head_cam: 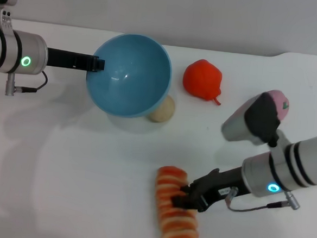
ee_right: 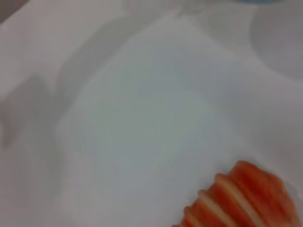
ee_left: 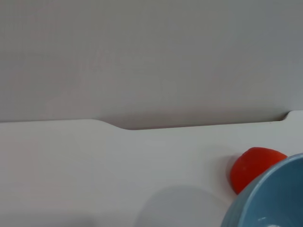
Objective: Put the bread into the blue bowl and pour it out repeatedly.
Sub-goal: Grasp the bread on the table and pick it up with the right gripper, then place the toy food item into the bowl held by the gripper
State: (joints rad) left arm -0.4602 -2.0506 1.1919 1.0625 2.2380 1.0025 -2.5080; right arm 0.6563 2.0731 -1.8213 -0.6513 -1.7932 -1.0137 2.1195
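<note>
Right gripper [head_cam: 188,197] is down on the bread [head_cam: 174,214], black fingers closing across the loaf's upper-middle part from its right side. Bread lies flat on the table [head_cam: 78,179], striped orange-and-cream top up, long axis running roughly near to far, at the near edge of the head view, slightly right of centre. Right arm comes in from the right, low over the table, blue ring light on its wrist. Right wrist view shows only one end of the bread [ee_right: 246,201] in a corner, over bare white table; own fingers not visible there.

Left gripper [head_cam: 97,64] holds the bowl [head_cam: 130,74] at its left rim, jaws pinched on the rim. Bowl is lifted and tilted, opening facing the head camera, inside empty, shadow on the table under it. Left arm reaches in level from the left edge, green ring light on the wrist. Left wrist view catches a slice of the bowl [ee_left: 272,198] in one corner.

Small beige ball [head_cam: 163,109] sits on the table just beside the bowl's lower right, partly hidden by it. Red fruit [head_cam: 202,79] is right of the bowl, apart from it; also seen in the left wrist view [ee_left: 253,165] past the bowl rim. Pink object [head_cam: 279,103] is farther right, partly behind the right arm's grey housing. Bread and bowl are well apart.
</note>
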